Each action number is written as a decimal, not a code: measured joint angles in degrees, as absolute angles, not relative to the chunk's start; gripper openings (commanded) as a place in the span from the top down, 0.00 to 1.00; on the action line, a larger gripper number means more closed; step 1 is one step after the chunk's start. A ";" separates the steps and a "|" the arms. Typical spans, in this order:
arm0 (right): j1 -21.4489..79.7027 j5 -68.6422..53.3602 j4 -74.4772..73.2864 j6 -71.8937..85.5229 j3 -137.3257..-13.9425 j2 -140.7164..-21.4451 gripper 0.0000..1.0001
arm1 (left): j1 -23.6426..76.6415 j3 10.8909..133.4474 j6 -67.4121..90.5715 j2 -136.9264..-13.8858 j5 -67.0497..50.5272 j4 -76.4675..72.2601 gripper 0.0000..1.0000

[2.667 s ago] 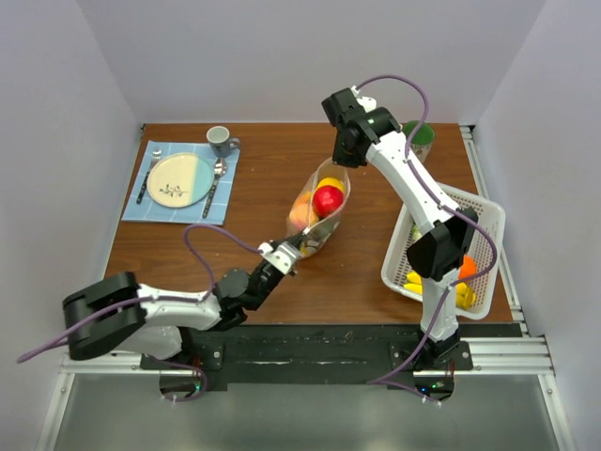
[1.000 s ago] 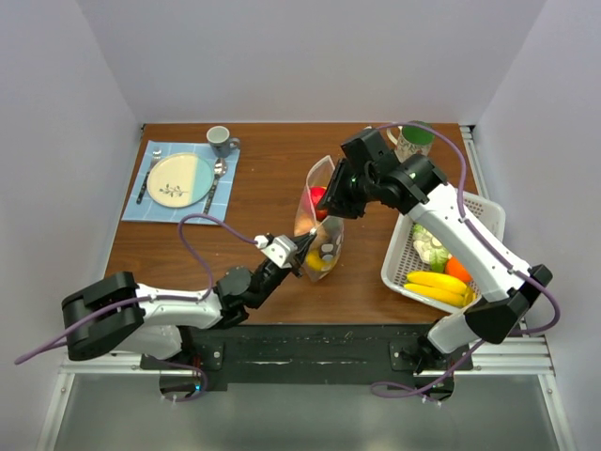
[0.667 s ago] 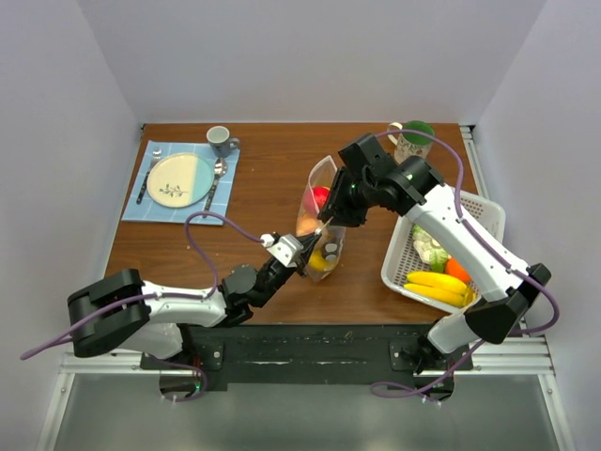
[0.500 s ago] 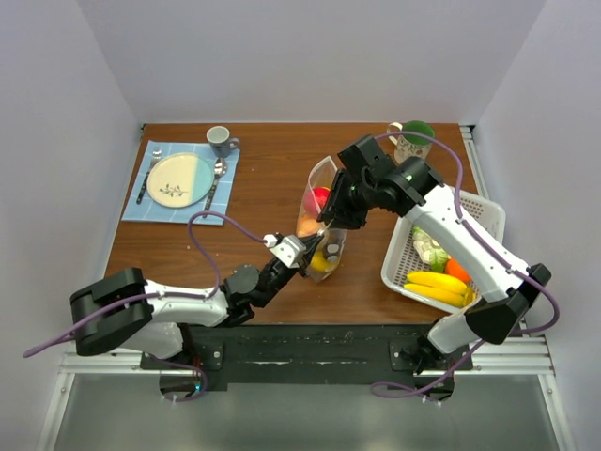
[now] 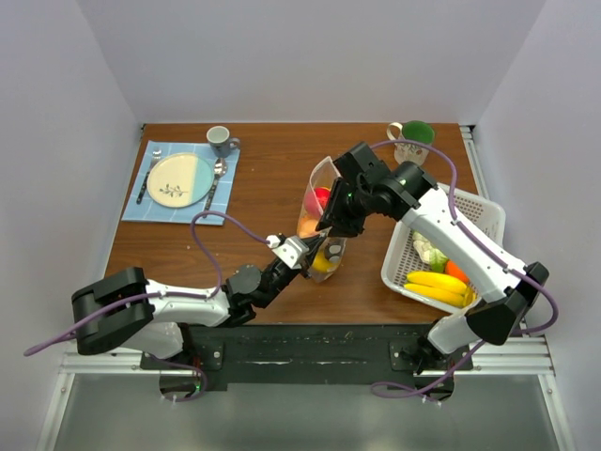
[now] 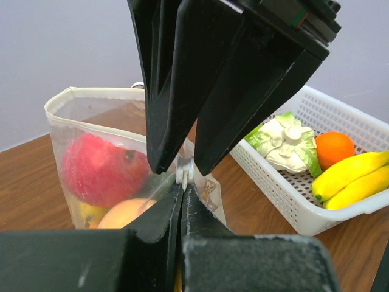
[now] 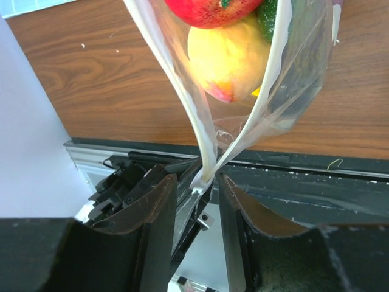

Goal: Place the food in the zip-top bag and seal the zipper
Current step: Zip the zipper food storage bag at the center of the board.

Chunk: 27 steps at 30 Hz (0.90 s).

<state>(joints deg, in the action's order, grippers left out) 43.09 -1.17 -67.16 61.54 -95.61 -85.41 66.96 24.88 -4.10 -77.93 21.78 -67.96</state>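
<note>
The clear zip-top bag [image 5: 319,202] stands on edge at mid-table, its mouth spread open at the far end. Inside it are a red apple [image 6: 100,170], a yellow-orange fruit [image 7: 228,58] and other food. My left gripper [image 5: 303,252] is shut on the bag's near corner, where the white zipper [image 7: 202,146] strips meet. My right gripper [image 5: 331,228] is open just above it. Its jaws straddle the zipper end [image 6: 184,175] without pressing on it, and the same shows in the right wrist view [image 7: 197,190].
A white slotted basket [image 5: 479,211] at the right holds bananas [image 5: 437,282], an orange [image 5: 457,270] and a cabbage [image 6: 285,146]. A green mug [image 5: 413,141] is at the back right. A grey mug [image 5: 221,139] and a plate [image 5: 180,178] on a blue placemat are at the back left.
My right arm has swung from the bag's far end down to its near corner beside the left gripper. The left gripper has moved slightly right and forward, and the bag now stands more upright.
</note>
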 measured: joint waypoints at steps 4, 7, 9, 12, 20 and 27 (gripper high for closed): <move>43.09 -1.26 -66.78 61.73 -94.26 -85.41 0.70 | 67.24 24.88 -4.14 -77.95 21.85 -67.96 1.00; 43.11 -1.26 -66.63 61.95 -93.62 -85.41 0.74 | 67.37 24.88 -4.23 -78.02 21.85 -67.92 1.00; 43.11 -1.26 -66.52 62.06 -93.45 -85.41 0.78 | 67.53 24.88 -4.67 -78.02 22.11 -67.77 1.00; 43.11 -1.15 -66.52 62.24 -93.45 -85.41 0.84 | 67.66 24.88 -5.26 -78.11 22.46 -67.72 1.00; 43.07 -0.99 -66.70 62.54 -93.51 -85.41 0.92 | 68.07 24.86 -6.09 -78.11 22.81 -67.57 1.00; 41.80 -1.78 -66.89 61.98 -93.62 -85.56 0.92 | 68.40 24.45 -6.63 -77.17 22.55 -66.96 1.00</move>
